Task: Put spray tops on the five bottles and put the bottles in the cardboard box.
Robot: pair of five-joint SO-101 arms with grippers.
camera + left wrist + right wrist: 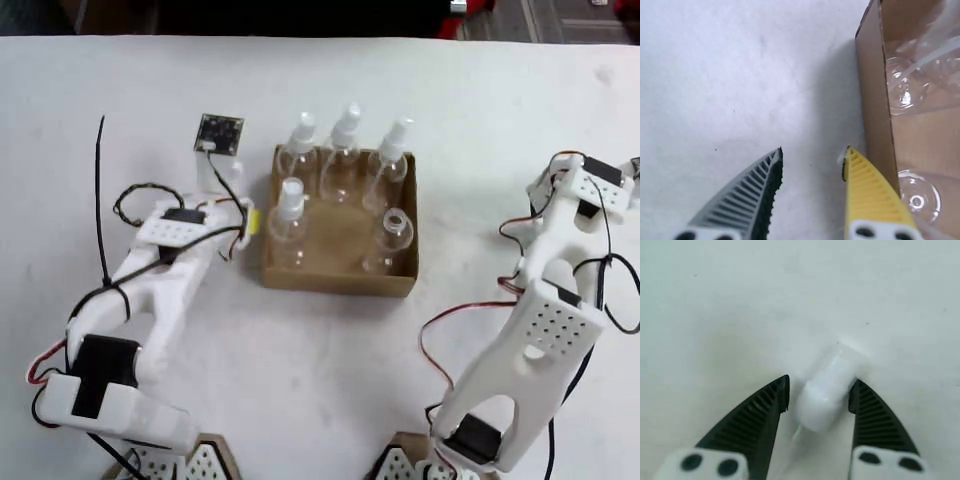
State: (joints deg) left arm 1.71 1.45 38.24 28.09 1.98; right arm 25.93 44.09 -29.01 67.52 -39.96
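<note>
Step in hand looks like picking the last spray top [827,395]: it lies on its side on the counter [320,90], between the jaws of the right gripper [821,382]. The gripper is about half open, one finger close against the top and the other with a small gap, so not clamped yet. To do it well, I'd centre the jaws on the fat part of the body, close gently so it doesn't squirt out sideways, and keep the dip tube free (a thin tail seems to run back under the gripper, hard to be sure) so it can drop straight into the neck. The target is the open bottle [390,240], at the front right corner of the cardboard box [335,280]. The four capped bottles [287,215] also stand in the box, close by, so come in from above and don't sweep sideways. The left gripper [813,150] is moderately open and empty, above the counter just beside the box's outer wall, and could steady the box.
</note>
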